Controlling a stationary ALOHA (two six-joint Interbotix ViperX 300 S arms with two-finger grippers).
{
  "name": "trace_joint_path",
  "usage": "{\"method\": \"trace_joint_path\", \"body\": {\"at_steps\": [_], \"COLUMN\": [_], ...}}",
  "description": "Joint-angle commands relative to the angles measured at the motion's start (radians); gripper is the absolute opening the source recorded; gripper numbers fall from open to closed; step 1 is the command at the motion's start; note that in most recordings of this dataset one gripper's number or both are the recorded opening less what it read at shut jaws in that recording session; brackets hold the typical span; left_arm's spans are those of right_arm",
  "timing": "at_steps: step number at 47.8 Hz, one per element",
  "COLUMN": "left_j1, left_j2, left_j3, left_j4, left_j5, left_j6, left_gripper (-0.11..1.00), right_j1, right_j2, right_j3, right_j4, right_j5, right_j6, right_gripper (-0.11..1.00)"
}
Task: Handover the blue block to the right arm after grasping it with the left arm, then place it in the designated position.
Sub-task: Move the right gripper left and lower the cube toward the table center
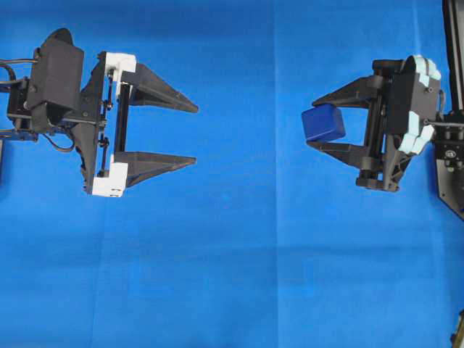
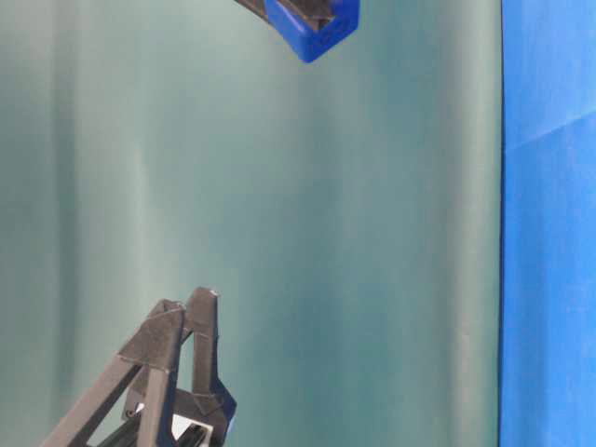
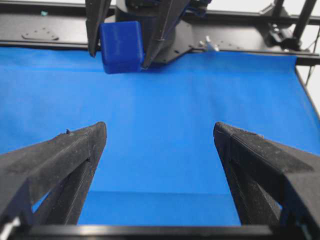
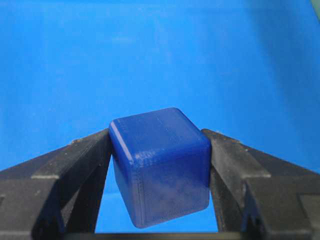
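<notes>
The blue block (image 1: 323, 123), a small dark-blue cube, is clamped between the two black fingers of my right gripper (image 1: 316, 125) at the right of the overhead view, held above the cloth. In the right wrist view the blue block (image 4: 160, 167) fills the gap between the fingertips, slightly tilted. My left gripper (image 1: 196, 135), with white brackets, is at the left, open wide, with nothing between its fingers. From the left wrist view the blue block (image 3: 121, 46) hangs far ahead in the right gripper's fingers, and the left gripper (image 3: 160, 131) shows only cloth between its tips.
A blue cloth (image 1: 232, 261) covers the whole table. A black frame (image 3: 235, 30) runs along its far edge behind the right arm. In the table-level view a green backdrop (image 2: 279, 233) stands behind the block (image 2: 317, 28) and the left fingers (image 2: 177, 335).
</notes>
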Motion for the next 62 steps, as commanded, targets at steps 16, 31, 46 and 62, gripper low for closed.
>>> {"method": "trace_joint_path", "body": {"at_steps": [16,31,46,62], "left_j1": [-0.003,-0.003,-0.003,-0.008], "left_j2": [-0.008,-0.008,-0.008,-0.009], "left_j3": [-0.025,-0.025,-0.023,-0.020], "left_j4": [0.002,0.002,0.002,0.002], "left_j5": [-0.005,-0.003,-0.003,-0.003], "left_j6": [0.000,0.000,0.000,0.000], "left_gripper": [0.92,0.92,0.92,0.92], "right_j1": [0.003,0.002,-0.060,-0.144], "right_j2": [0.009,0.037,0.224,0.460], "right_j3": [-0.017,-0.025,-0.089,-0.181], "right_j4": [0.002,-0.002,-0.003,-0.003], "right_j5": [-0.006,-0.006,-0.067,-0.276], "right_j6": [-0.002,-0.002,0.002,0.003], "right_gripper": [0.43,0.43,0.43,0.43]}}
